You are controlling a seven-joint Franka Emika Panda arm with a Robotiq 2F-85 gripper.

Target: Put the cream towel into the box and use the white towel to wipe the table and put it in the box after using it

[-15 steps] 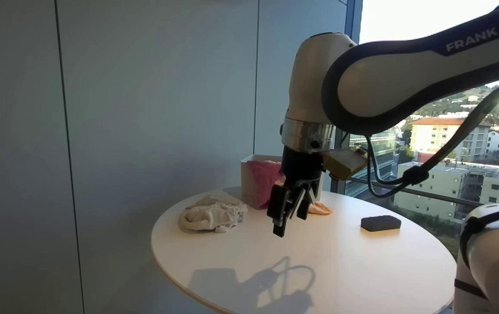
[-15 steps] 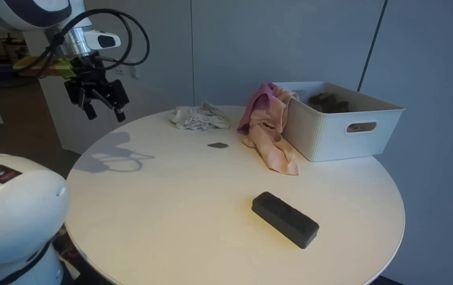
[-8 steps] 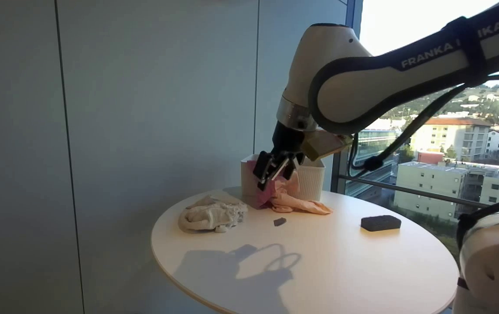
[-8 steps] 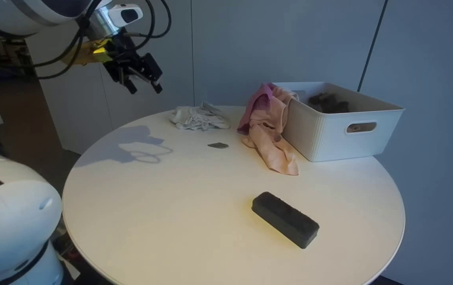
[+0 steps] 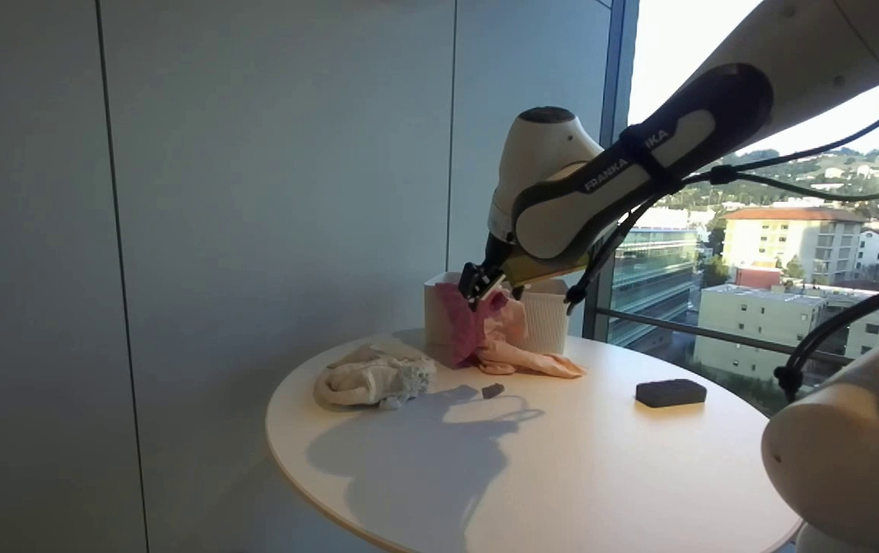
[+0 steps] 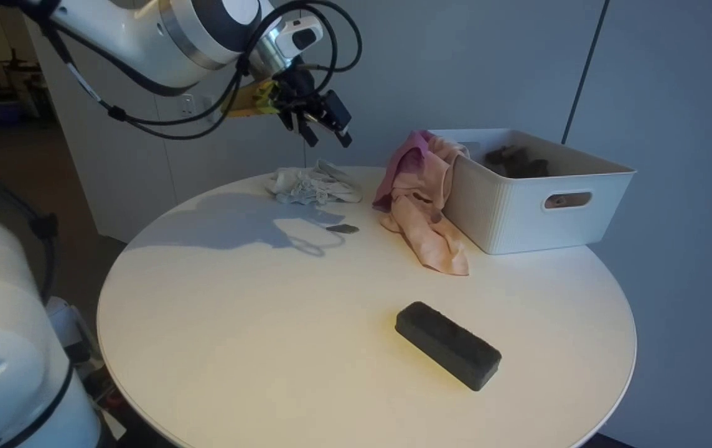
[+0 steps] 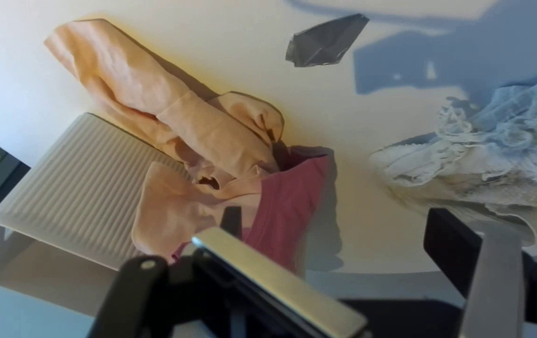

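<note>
A crumpled white and beige cloth with a frayed edge lies at the back of the table in both exterior views [image 5: 374, 378] [image 6: 313, 185]. I cannot tell if it is one towel or two. It also shows at the right of the wrist view [image 7: 484, 155]. A peach cloth [image 6: 424, 224] [image 7: 212, 126] with a pink part [image 5: 461, 330] hangs over the side of the white box [image 6: 536, 214] [image 7: 76, 188], its end on the table. My gripper [image 6: 328, 139] [image 7: 339, 239] is open and empty, in the air above the back of the table.
A black block [image 6: 448, 345] [image 5: 670, 393] lies on the round white table [image 6: 256, 348]. A small grey scrap [image 6: 343, 228] [image 7: 327, 41] lies between the cloths. A dark brown item [image 6: 516, 163] is inside the box. A wall stands behind the table.
My open gripper has moved from above the table's edge toward the back, nearer the box and the crumpled cloth. It rose, then stayed high. The things on the table have not moved.
</note>
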